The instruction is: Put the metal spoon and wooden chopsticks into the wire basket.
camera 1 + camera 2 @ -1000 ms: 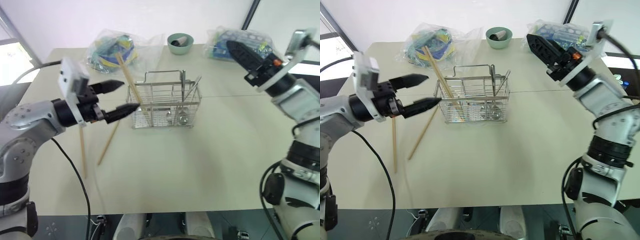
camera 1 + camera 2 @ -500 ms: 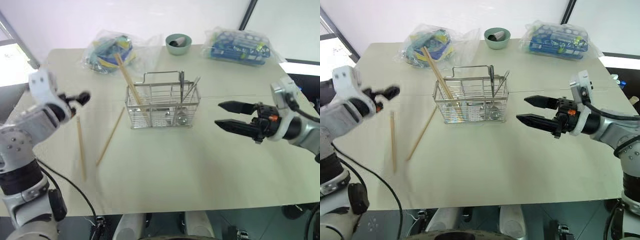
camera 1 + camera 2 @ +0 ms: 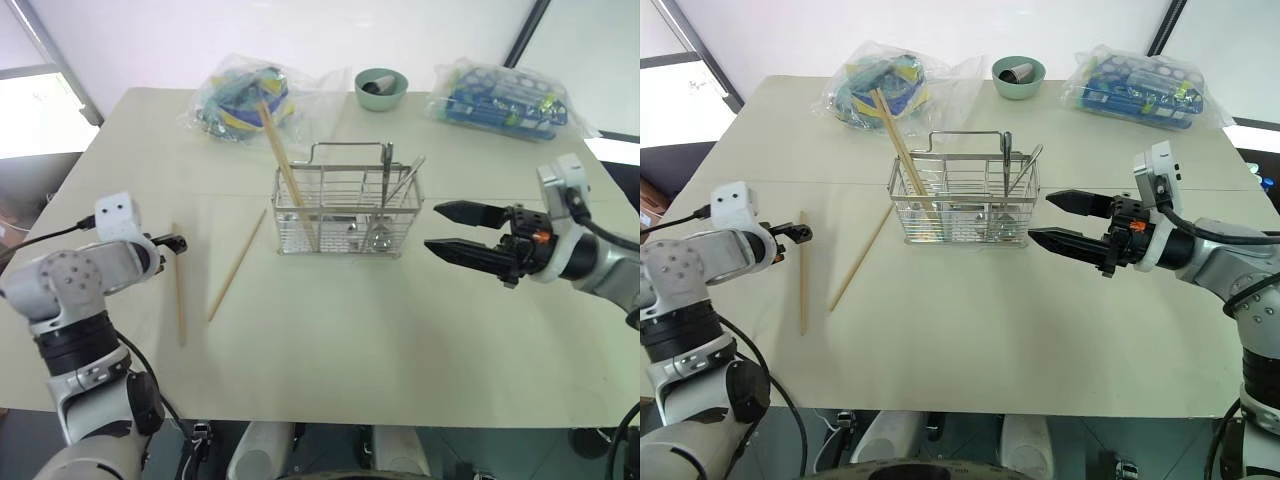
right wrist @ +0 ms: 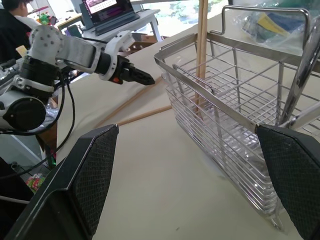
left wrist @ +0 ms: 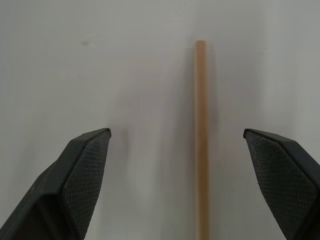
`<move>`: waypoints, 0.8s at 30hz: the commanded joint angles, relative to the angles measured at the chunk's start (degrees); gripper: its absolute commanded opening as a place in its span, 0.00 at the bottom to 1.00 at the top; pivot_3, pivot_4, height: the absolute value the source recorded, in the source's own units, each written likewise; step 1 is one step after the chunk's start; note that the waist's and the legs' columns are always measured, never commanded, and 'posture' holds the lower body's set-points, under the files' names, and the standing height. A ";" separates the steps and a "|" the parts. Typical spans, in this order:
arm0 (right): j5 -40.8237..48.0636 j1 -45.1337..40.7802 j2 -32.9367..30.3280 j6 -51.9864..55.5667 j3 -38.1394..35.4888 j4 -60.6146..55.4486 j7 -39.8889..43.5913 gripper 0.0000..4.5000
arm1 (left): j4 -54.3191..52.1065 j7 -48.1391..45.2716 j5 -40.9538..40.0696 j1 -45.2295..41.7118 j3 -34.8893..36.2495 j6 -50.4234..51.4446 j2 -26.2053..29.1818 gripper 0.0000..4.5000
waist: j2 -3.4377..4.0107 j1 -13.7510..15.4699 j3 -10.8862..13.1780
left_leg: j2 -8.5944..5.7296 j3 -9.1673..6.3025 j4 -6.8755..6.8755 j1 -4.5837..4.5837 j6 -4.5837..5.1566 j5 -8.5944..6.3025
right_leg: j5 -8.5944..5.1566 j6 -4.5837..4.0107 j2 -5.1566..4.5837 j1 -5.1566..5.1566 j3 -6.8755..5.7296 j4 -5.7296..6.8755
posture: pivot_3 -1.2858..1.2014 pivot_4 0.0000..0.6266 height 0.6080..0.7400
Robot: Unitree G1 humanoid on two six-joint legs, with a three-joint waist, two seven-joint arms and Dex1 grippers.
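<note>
Head views: the wire basket (image 3: 347, 208), a silver grid box with a thin handle loop arching over it, stands mid-table (image 3: 400, 330). Two wooden chopsticks (image 3: 290, 175), plain tan, lean upright in its left end, tips well above the rim. The metal spoon (image 3: 387, 190) stands in the right end, its slim shiny handle up. Two more chopsticks lie flat on the table left of the basket: one (image 3: 238, 262) slanted near it, one (image 3: 180, 298) farther left. My left gripper (image 3: 800, 233) hangs at the far tip of that outer stick. My right gripper (image 3: 452, 230) is level, just right of the basket, fingers spread wide, empty.

Left wrist view: my fingers (image 5: 82, 172) stand wide apart, one chopstick (image 5: 200, 135) lying between them, untouched.

Right wrist view: basket (image 4: 235, 125) close ahead between my parted fingers (image 4: 95, 170).
</note>
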 commanded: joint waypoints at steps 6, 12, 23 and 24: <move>1.55 0.61 0.63 -0.62 -1.47 -2.19 -1.54 1.00 | 10.53 -6.48 7.91 -2.21 -5.12 -8.89 1.03 0.80 | 0.21 -0.04 -0.12 | 0.02 0.00 -0.02 0.10 0.00 0.00 | 0.00 -0.01 0.00 0.07 0.00 0.01 | 0.52 0.24 0.68; 2.14 0.81 0.91 -0.70 -2.23 -2.30 -2.43 1.00 | 11.69 -7.73 10.98 -2.83 -4.84 -10.16 0.22 0.14 | 0.27 0.11 -0.16 | 0.01 0.00 0.00 0.11 0.00 0.00 | 0.00 0.00 -0.04 0.14 -0.05 0.00 | 0.52 0.24 0.68; 1.77 1.71 0.16 -0.85 -3.10 -1.66 -1.99 1.00 | 9.81 -9.75 17.27 -4.07 -3.03 -30.26 2.47 0.00 | 0.13 -0.04 -0.08 | 0.02 -0.01 0.00 0.06 0.00 0.00 | 0.01 0.01 -0.02 0.10 -0.08 -0.04 | 0.52 0.24 0.68; 1.78 1.73 0.15 -0.75 -3.18 -1.64 -2.06 1.00 | 9.79 -9.81 17.66 -4.91 -1.80 -35.42 2.81 0.00 | 0.11 -0.03 -0.07 | 0.02 -0.01 0.00 0.04 0.00 0.00 | 0.01 0.01 -0.02 0.08 -0.08 -0.05 | 0.52 0.24 0.68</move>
